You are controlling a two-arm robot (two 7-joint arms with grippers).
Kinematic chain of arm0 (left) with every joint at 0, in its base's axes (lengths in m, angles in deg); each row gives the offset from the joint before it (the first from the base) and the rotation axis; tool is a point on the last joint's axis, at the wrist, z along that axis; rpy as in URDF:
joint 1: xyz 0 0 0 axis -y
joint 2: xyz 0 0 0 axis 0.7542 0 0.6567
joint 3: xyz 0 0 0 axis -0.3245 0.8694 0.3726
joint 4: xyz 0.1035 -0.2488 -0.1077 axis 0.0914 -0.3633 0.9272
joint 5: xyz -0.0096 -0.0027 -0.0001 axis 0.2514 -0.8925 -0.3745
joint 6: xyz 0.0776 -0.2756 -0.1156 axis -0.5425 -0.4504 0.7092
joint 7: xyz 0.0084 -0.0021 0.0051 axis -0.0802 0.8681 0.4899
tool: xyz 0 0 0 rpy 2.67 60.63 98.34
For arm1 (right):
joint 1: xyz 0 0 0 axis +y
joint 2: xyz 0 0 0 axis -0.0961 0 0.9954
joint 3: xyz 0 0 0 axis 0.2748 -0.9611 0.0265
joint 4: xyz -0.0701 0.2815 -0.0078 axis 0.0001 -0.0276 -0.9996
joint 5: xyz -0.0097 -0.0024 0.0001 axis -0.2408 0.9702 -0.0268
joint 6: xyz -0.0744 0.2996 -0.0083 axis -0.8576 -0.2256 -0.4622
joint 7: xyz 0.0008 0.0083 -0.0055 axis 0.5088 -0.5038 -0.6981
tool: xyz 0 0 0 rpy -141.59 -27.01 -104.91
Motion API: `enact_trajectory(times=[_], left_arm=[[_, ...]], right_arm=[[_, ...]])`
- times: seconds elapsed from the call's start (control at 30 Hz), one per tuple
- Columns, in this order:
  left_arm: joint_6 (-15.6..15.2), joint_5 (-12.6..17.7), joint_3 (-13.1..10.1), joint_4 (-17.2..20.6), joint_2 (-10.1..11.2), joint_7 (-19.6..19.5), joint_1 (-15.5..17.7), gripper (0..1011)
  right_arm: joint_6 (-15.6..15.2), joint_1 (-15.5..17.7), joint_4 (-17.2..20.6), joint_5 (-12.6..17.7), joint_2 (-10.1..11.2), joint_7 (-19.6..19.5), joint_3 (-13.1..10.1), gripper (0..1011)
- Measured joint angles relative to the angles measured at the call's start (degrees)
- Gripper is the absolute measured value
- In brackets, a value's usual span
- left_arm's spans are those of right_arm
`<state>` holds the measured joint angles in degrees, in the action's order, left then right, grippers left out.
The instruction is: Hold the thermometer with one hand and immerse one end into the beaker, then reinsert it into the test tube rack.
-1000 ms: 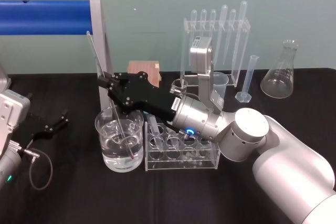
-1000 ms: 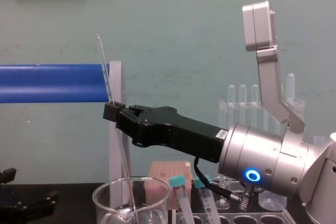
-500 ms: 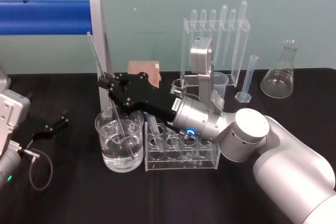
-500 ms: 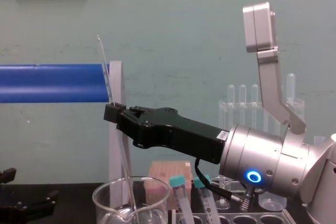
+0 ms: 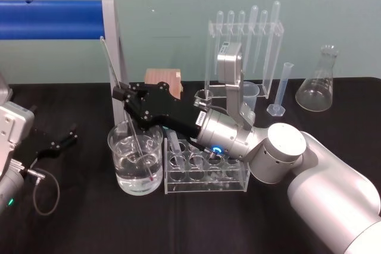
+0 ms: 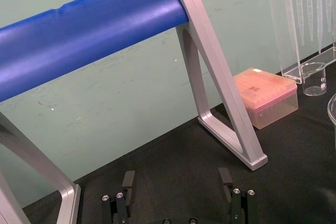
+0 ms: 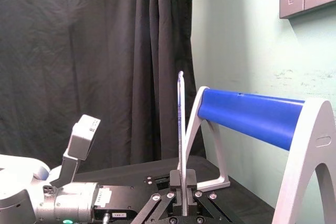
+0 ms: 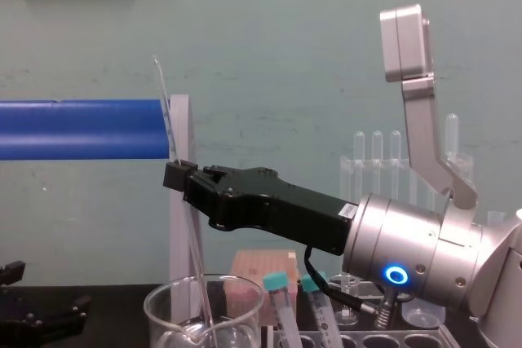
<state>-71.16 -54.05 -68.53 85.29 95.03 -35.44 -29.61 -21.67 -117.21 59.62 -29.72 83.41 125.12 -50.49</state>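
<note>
Head view: left claw (image 5: 58, 140) parked at the tabletop's (image 5: 89, 224) left edge, fingers apart. Right claw (image 5: 119, 94) clamps the tilted thermometer (image 5: 108, 57) mid-shaft above the beaker (image 5: 116, 160) near the middle, letting its red tip reach the water; rack (image 5: 205, 175) just beside.

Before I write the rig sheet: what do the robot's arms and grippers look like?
Right arm: thick silver cylinders, a glowing blue ring at the wrist, a silver camera bracket. Right gripper: black, two-fingered, with a white label. Left gripper: black too; a grey cable loops from its silver wrist.
</note>
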Motion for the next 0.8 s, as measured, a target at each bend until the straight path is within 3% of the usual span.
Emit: enact_trajectory(times=[0.57,0.8], left_arm=[[0.0,0.0,0.0,0.0,0.0,0.0,0.0,1008],[0.0,0.0,0.0,0.0,0.0,0.0,0.0,1008]], right_arm=[[-0.1,0.0,0.0,0.1,-0.1,0.2,0.0,55],[-0.5,0.0,5.3,2.4,1.0,0.3,-1.8,55]])
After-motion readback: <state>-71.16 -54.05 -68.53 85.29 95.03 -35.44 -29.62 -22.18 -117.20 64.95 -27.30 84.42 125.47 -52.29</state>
